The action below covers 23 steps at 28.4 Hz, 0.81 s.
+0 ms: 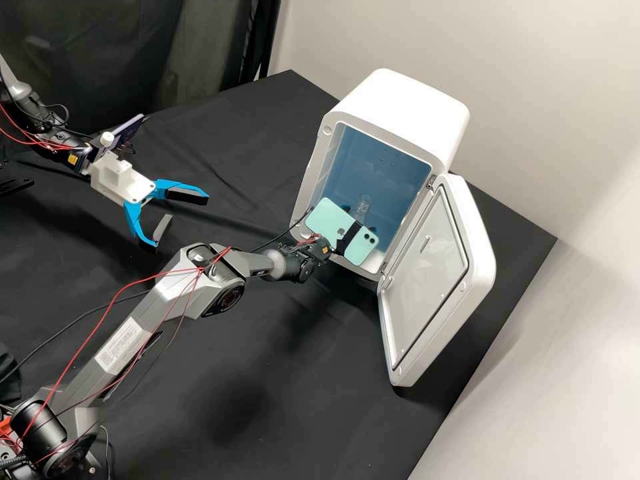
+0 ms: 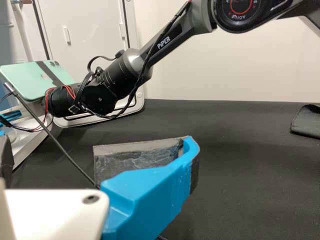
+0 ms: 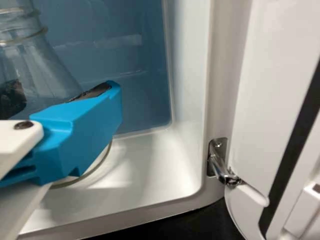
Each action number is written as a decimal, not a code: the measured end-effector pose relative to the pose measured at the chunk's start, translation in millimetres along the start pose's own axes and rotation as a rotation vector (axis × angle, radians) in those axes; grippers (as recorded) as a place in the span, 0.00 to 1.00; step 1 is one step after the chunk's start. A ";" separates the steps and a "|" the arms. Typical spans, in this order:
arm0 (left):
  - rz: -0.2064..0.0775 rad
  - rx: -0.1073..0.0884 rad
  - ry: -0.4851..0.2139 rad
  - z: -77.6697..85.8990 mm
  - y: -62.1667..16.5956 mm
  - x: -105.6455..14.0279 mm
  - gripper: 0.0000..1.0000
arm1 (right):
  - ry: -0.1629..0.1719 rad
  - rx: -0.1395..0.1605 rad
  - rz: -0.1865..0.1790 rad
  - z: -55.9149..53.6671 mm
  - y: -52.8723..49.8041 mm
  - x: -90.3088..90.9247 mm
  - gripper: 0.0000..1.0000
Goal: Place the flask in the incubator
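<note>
Where the incubator [image 1: 400, 107] stands on the bench [image 1: 267, 387], its door [image 1: 433, 280] hangs fully open, and we see the blue chamber behind it. We find 1 item in the chamber: the flask [image 3: 42, 65], a clear glass cone. It stands upright on the white chamber floor, well inside the door opening. We cannot tell whether it holds any liquid.

The right arm [image 1: 200, 287] stretches low across the bench from the near left corner, bent at 1 elbow, and its wrist reaches the chamber mouth. A mint-green phone [image 1: 343, 230] is mounted on that wrist and hides the tool in the high view. In the right wrist view, the right gripper [image 3: 62, 102] is inside the chamber at the flask, low on the glass body. We cannot tell whether it clamps the glass or stands slack.

The left gripper [image 1: 179, 217] hangs above the bench at the far left, well apart from the incubator. Its 2 fingers [image 1: 137, 220] are spread wide and hold nothing. The gripper tilts down toward the bench surface. Red wires [image 1: 167, 280] run along the right arm.
</note>
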 end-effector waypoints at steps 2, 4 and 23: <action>0.000 0.000 0.000 0.0 0.0 0.0 1.00 | 0.001 0.000 -0.001 -0.3 -0.9 0.3 0.00; 0.000 0.000 0.000 0.0 0.0 0.0 1.00 | 0.001 -0.005 -0.001 -0.3 -0.9 0.3 0.00; 0.000 0.001 0.001 -0.5 0.1 -0.1 1.00 | 0.004 -0.032 0.000 1.4 -2.4 1.4 0.00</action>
